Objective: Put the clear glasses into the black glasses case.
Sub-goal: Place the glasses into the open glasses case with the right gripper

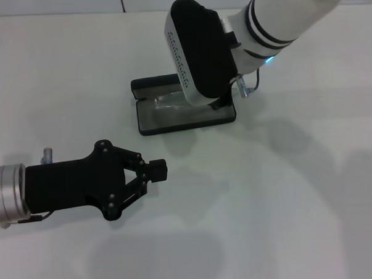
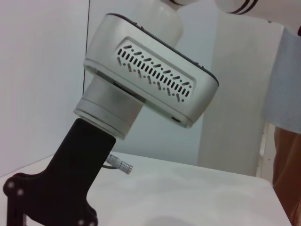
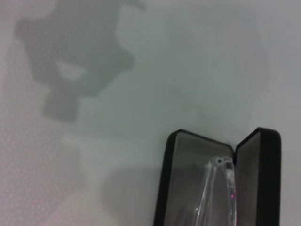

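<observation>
The black glasses case (image 1: 173, 125) lies open on the white table at the middle back, grey lining up. The clear glasses (image 1: 164, 101) rest inside it; the right wrist view shows the clear glasses (image 3: 219, 186) lying in the black glasses case (image 3: 165, 188) next to the hinge. My right arm's white wrist housing (image 1: 197, 52) hangs right over the case and hides the right gripper's fingers. In the left wrist view only that gripper's black body (image 2: 61, 188) shows. My left gripper (image 1: 158, 170) hovers shut and holding nothing in front of the case, well apart from it.
The white table (image 1: 287, 190) stretches bare around the case, with arm shadows on it. A white wall and a person's clothing (image 2: 287, 160) show at the far side in the left wrist view.
</observation>
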